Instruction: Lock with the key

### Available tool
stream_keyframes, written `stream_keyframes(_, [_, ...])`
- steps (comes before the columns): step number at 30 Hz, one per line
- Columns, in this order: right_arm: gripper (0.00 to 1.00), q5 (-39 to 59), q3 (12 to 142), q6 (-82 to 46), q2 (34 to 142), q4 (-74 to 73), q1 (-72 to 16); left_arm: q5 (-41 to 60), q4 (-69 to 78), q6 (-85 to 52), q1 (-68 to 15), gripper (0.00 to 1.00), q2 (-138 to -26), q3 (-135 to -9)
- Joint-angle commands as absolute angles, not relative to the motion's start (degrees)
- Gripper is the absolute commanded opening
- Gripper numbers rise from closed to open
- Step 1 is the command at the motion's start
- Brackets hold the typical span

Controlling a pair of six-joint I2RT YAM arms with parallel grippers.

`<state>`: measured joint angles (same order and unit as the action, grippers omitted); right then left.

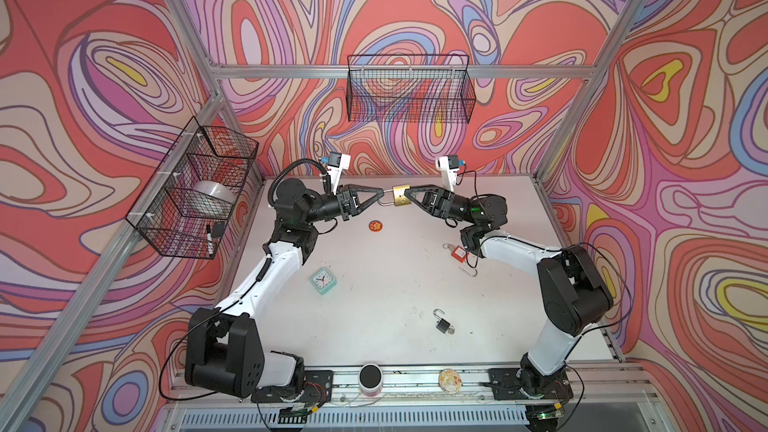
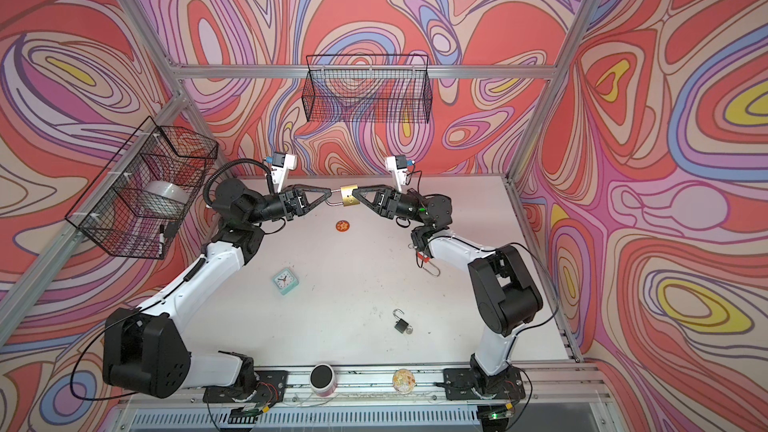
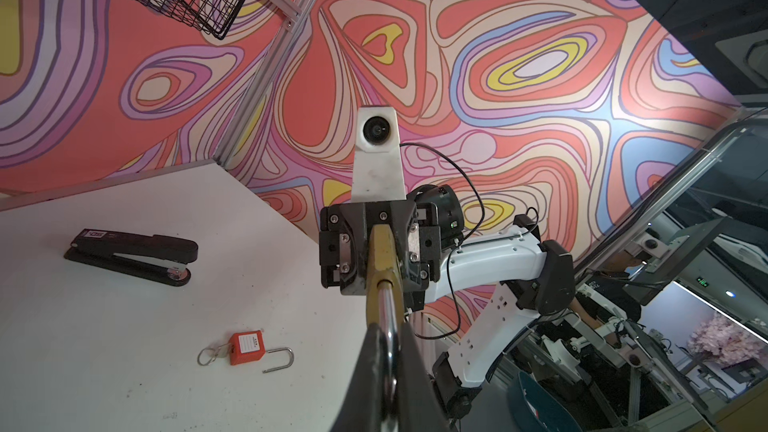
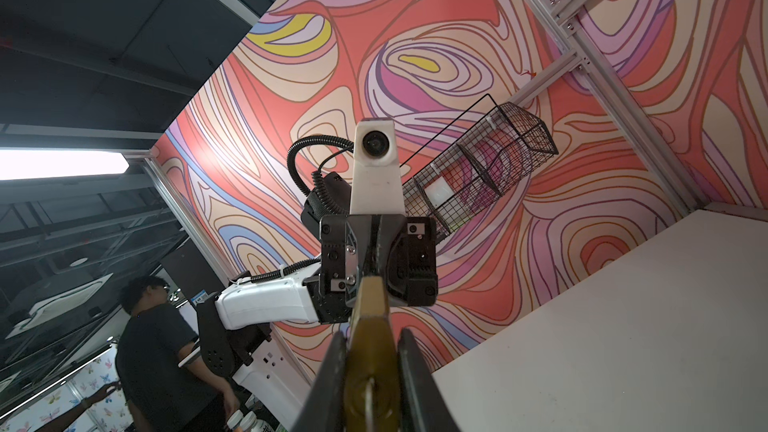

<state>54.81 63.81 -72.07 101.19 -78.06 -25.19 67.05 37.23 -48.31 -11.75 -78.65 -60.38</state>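
Observation:
A brass padlock (image 1: 401, 196) (image 2: 350, 197) hangs in the air over the back of the table, held between both grippers. My left gripper (image 1: 381, 197) (image 3: 390, 334) is shut on its silver shackle (image 3: 388, 313). My right gripper (image 1: 409, 197) (image 4: 371, 338) is shut on the flat sides of the brass body (image 4: 370, 347). In the right wrist view a thin silver key (image 4: 368, 401) sits edge-on in the keyhole at the body's near end. The shackle's seating in the body is hidden.
On the table lie a red padlock (image 1: 458, 252) (image 3: 247, 349) with open shackle and key ring, a black open padlock (image 1: 443, 324), a teal clock (image 1: 322, 280), an orange disc (image 1: 375, 226) and a black stapler (image 3: 133, 253). Wire baskets (image 1: 409, 89) hang on the walls.

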Motion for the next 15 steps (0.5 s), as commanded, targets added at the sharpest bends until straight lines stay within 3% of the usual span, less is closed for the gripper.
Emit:
stream_keyframes(1, [0.00, 55.0, 63.6, -73.1, 101.2, -81.2, -29.2, 67.7, 30.5, -41.6, -14.7, 0.00, -77.9, -62.8])
stream_keyframes(7, [0.00, 54.8, 62.7, -66.6, 101.1, -76.7, -31.0, 67.4, 32.7, -43.3, -16.0, 0.00, -79.0, -63.5])
stream_keyframes(15, [0.00, 53.6, 59.3, -53.5, 96.1, -69.1, -30.3, 68.6, 53.4, -62.2, -16.1, 0.00, -83.0, -64.2])
